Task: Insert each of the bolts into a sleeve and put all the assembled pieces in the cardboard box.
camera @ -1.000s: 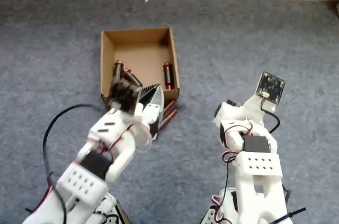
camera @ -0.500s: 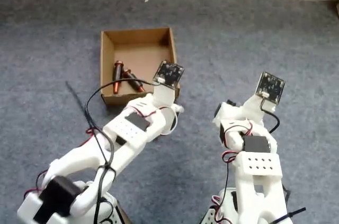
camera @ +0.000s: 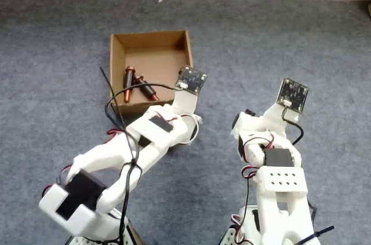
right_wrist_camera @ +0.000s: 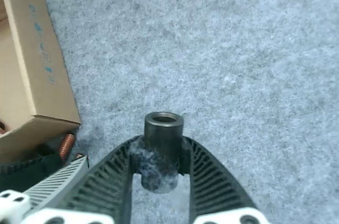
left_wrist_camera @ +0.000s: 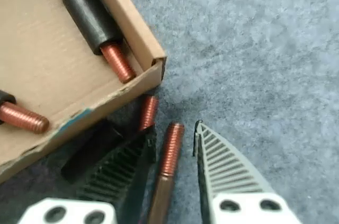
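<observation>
The cardboard box (camera: 119, 68) sits at the back left, with two sleeved bolts (camera: 138, 86) lying inside. In the left wrist view a third sleeved bolt (left_wrist_camera: 92, 20) lies in the box's corner (left_wrist_camera: 139, 36). Just outside that corner my left gripper (left_wrist_camera: 174, 131) stands open astride a bare copper bolt (left_wrist_camera: 168, 152) on the carpet. Beside it lie another bare bolt (left_wrist_camera: 148, 112) and a loose black sleeve (left_wrist_camera: 89, 152), partly hidden by the dark finger. My right gripper (right_wrist_camera: 161, 150) is shut on an upright black sleeve (right_wrist_camera: 163, 139) above the carpet, right of the box (right_wrist_camera: 32, 75).
Grey carpet covers the whole floor. The left arm (camera: 156, 135) leans over the box's near right corner, and its cable (camera: 113, 103) loops by the box's front. The right arm (camera: 269, 146) stands to the right with open carpet around it.
The left arm has swung from the box's front left over to its near right corner. The right arm has barely shifted, still holding its sleeve.
</observation>
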